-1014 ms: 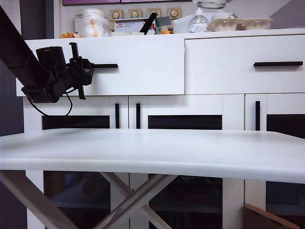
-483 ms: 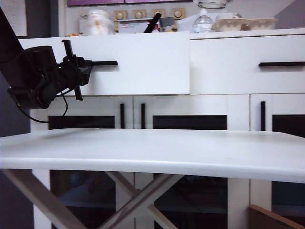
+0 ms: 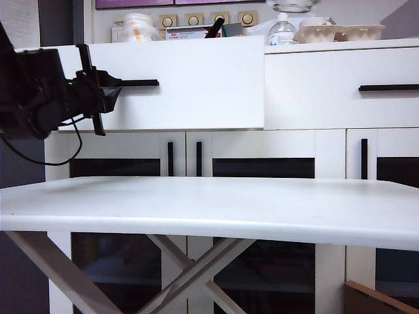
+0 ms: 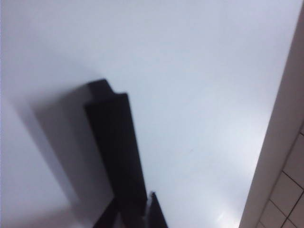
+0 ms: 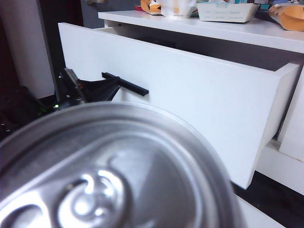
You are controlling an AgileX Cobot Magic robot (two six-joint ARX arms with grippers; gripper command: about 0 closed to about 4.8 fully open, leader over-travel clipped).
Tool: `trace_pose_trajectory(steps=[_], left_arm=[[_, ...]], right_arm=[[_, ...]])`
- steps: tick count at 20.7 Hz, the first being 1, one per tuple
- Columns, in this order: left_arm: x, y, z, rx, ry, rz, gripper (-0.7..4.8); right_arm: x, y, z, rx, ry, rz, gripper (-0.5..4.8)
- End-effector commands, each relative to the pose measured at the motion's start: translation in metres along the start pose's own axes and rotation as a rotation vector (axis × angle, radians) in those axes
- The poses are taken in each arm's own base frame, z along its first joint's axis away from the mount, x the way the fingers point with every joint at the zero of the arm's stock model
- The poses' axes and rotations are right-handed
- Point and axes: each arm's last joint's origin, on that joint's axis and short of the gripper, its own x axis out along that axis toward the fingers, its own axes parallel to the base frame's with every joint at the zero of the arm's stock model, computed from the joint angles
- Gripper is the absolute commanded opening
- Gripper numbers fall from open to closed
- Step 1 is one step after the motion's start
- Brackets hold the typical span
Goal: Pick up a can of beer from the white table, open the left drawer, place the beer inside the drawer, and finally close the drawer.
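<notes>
My left pincer is clenched on the handle; I should draw the drawer straight out; right pincer, unseen itself, grasps the can.

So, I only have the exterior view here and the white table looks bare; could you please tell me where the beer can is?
Observer: The small silver metal beer can fills the right wrist view, with its pull-tab top right beneath that camera. It hides the right end effector's fingers.
Operator: Thank you. Is the left drawer actually open?
Observer: Yes. In the right wrist view the wide white left drawer stands out from the white cabinet, with a dark gap behind its front.
Operator: And how does the left end effector sit on the handle?
Observer: The left wrist view shows the left end effector shut on the short black bar handle, a finger on each side.
</notes>
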Motion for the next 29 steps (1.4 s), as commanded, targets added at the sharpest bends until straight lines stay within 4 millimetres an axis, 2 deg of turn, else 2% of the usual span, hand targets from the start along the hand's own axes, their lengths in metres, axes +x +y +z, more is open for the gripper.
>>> trace_pose_trajectory(steps=[1,8,18,24,29], left_arm=[[-0.003,-0.029,-0.016,0.044,0.114,-0.104,-0.07],[-0.026,-0.047,-0.029,0.026,0.122,-0.075,-0.07],[-0.063,-0.071,-0.036,0.036,0.115,-0.033,-0.07],[-0.067,-0.09,-0.035,0.062,0.117,-0.072,-0.07],[-0.071,-0.093,-0.037,0.061,0.118,-0.069,-0.07]], right_arm=[[-0.003,0.001,0.012,-0.016,-0.076,0.001,0.53],[-0.003,0.001,0.011,-0.016,-0.075,0.001,0.53],[-0.006,0.001,0.014,-0.017,-0.083,0.005,0.53],[-0.017,0.004,0.017,-0.011,-0.063,0.005,0.53],[-0.025,0.005,0.023,0.002,-0.043,0.002,0.53]])
